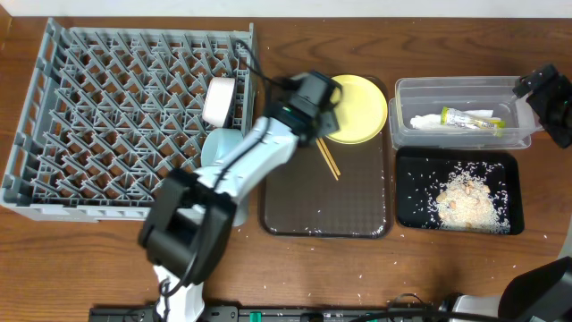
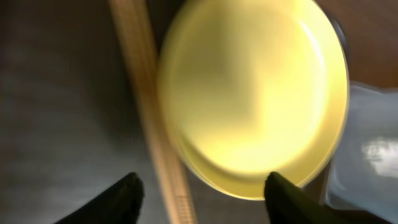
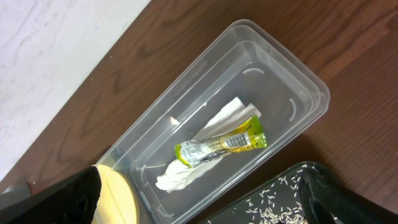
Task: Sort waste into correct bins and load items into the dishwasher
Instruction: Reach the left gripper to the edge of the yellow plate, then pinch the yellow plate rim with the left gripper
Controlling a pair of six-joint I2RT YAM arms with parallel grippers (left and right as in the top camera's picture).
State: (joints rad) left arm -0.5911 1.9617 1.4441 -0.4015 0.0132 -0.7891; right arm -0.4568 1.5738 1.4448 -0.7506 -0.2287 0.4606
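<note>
Waste binned; loading step.
Left tool (image 2: 205, 196): fingers apart, empty, above plate (image 2: 255, 93) edge, chopsticks (image 2: 155, 124) beside.
Right tool (image 3: 202, 190): apart, over tub (image 3: 292, 81).
Next, likely: clamp plate rim, carry to rack (image 1: 107, 107).

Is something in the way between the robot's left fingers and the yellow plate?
Nothing covers the yellow plate; it lies bare just beyond the open left fingers. Only the chopsticks lie close beside its rim, running between the two fingers, so they might get bumped or pinched too.
</note>
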